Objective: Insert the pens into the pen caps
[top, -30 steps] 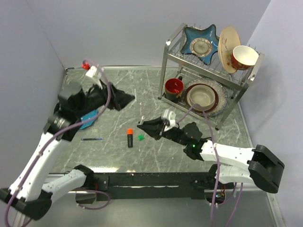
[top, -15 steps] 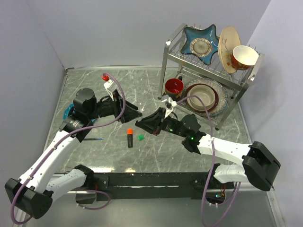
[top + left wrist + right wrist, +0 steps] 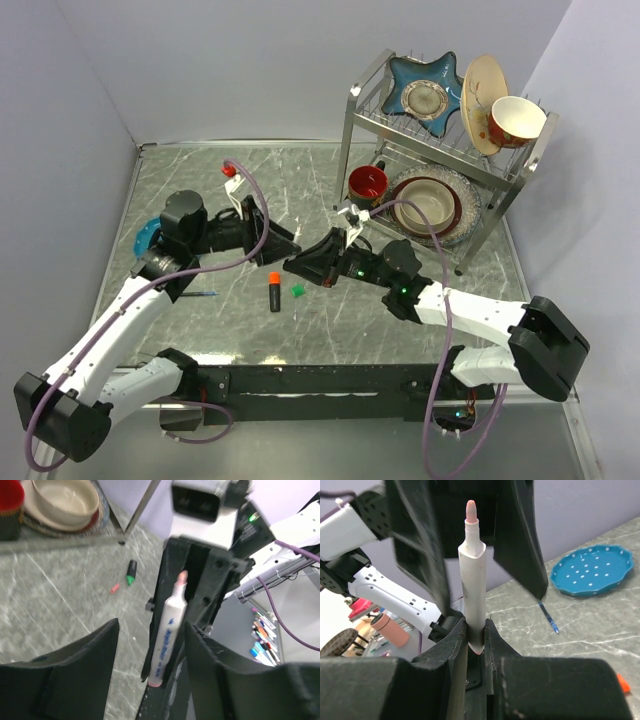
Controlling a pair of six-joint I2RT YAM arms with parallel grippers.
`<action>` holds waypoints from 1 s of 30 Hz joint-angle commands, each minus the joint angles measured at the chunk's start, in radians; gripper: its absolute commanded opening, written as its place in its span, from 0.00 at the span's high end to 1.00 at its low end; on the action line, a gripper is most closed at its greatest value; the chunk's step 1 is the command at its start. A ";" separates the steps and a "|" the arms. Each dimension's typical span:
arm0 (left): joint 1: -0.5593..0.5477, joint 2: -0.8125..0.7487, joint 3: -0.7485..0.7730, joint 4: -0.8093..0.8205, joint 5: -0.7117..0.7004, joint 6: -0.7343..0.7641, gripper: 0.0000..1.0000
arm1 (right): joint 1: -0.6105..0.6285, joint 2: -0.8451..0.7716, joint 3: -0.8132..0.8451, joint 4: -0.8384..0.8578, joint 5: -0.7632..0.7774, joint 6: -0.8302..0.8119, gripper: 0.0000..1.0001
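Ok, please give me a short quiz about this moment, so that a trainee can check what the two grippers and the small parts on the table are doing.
1. True or false: the left gripper is shut on a cap.
2. What does the right gripper hold? A) a spoon B) the white pen with the pink tip C) a sponge
3. Fill in: on the table, the green cap lies beside the marker with the ___ tip.

Key: 1 false, it is open; 2 B; 3 orange.
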 commanded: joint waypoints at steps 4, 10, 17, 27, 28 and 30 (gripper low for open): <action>-0.003 -0.018 -0.057 0.056 0.024 -0.012 0.52 | -0.005 0.017 0.072 0.034 -0.013 0.049 1.00; -0.004 -0.026 -0.081 0.111 0.021 -0.047 0.74 | -0.005 0.040 0.089 0.043 -0.036 0.075 1.00; -0.004 -0.055 -0.100 0.137 -0.007 -0.106 0.99 | -0.005 0.069 0.083 0.094 -0.062 0.140 0.77; -0.004 -0.122 -0.023 -0.116 -0.212 0.017 0.99 | -0.008 -0.141 0.041 -0.460 0.161 0.157 0.52; -0.004 -0.139 -0.026 -0.130 -0.226 0.023 0.99 | -0.012 -0.164 0.046 -0.505 0.195 0.158 0.53; -0.003 -0.153 -0.035 -0.151 -0.274 0.034 0.99 | -0.013 -0.228 0.032 -0.585 0.305 0.164 0.53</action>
